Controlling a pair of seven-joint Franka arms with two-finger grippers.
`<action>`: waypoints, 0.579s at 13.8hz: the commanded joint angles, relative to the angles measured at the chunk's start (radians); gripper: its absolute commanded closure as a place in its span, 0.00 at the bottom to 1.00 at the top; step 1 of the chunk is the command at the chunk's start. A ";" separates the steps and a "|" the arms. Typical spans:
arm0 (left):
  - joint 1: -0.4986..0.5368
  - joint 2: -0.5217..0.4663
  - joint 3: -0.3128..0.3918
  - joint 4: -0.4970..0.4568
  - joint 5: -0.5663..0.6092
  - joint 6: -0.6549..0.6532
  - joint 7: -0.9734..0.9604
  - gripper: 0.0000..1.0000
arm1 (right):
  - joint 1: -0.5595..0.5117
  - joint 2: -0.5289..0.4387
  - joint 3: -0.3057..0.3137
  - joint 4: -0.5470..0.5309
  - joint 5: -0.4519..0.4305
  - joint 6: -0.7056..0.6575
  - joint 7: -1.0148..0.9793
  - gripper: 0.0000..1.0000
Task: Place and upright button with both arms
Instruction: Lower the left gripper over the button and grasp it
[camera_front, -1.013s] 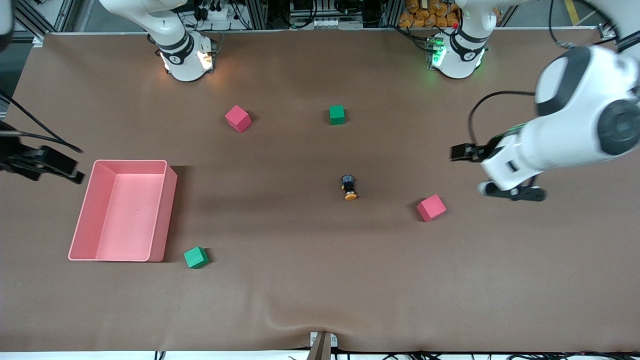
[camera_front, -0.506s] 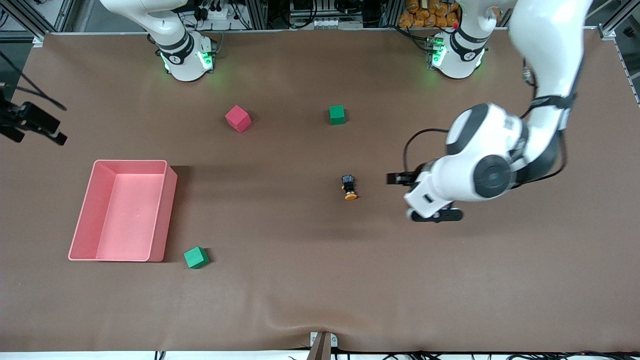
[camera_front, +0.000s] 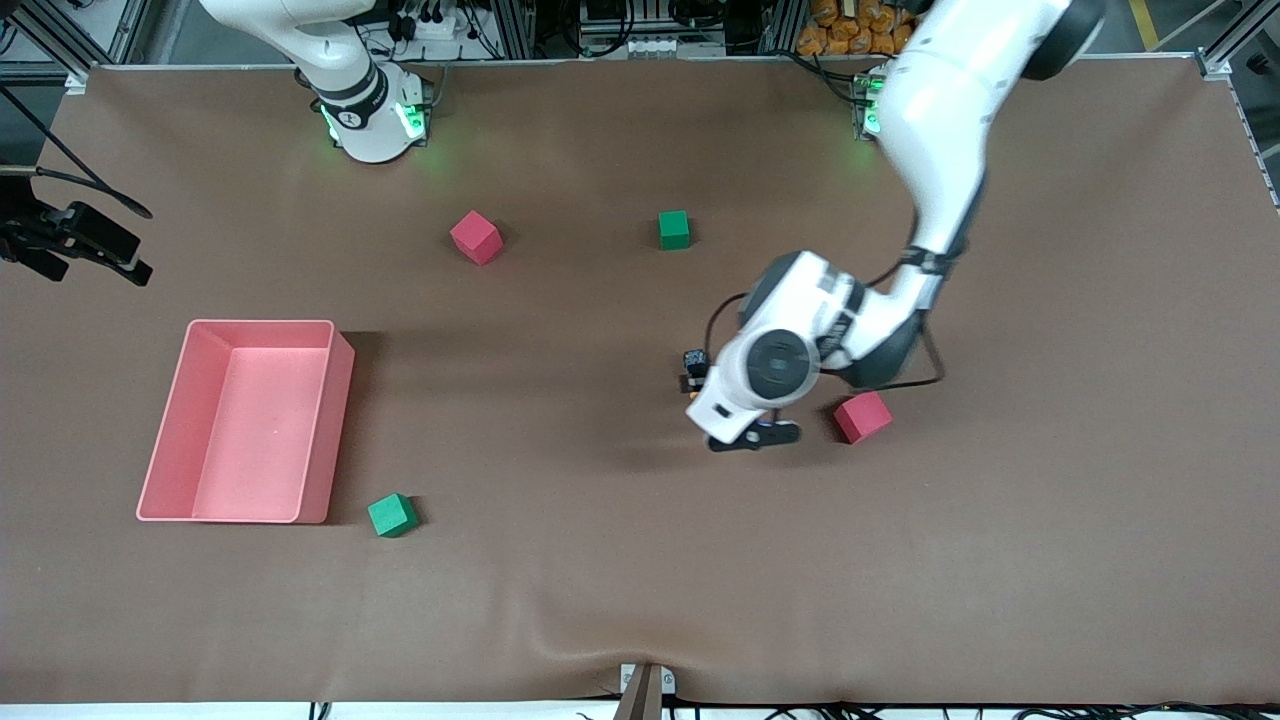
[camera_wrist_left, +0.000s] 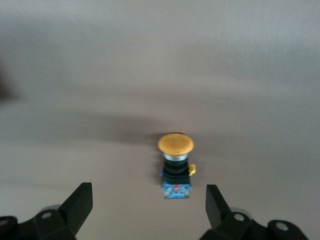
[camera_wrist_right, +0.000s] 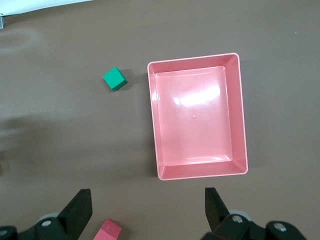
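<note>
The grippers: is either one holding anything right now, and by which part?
Nothing is held. The left gripper hangs open over the button, not touching it; the right gripper is open above the tray.

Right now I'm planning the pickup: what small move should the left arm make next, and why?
Probably lower the left gripper straight down around the small orange-capped push-button with a black body. The button lies on its side on the brown table, untouched, between the open fingers. The right gripper waits above the pink tray.

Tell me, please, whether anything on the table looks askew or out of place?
Yes: the button lies on its side on the mat, cap pointing sideways instead of up, under the open left pincer. The cubes and pink bin look ordinary.
</note>
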 joint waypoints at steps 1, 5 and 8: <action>-0.020 0.056 0.014 0.039 0.011 0.001 -0.056 0.00 | 0.005 -0.007 0.003 0.000 -0.023 0.002 -0.004 0.00; -0.028 0.087 0.009 0.039 0.009 0.032 -0.061 0.00 | -0.001 -0.007 0.001 -0.001 -0.023 -0.004 -0.006 0.00; -0.030 0.088 0.006 0.038 -0.047 0.043 -0.093 0.00 | -0.007 -0.010 -0.002 -0.001 -0.023 -0.013 -0.032 0.00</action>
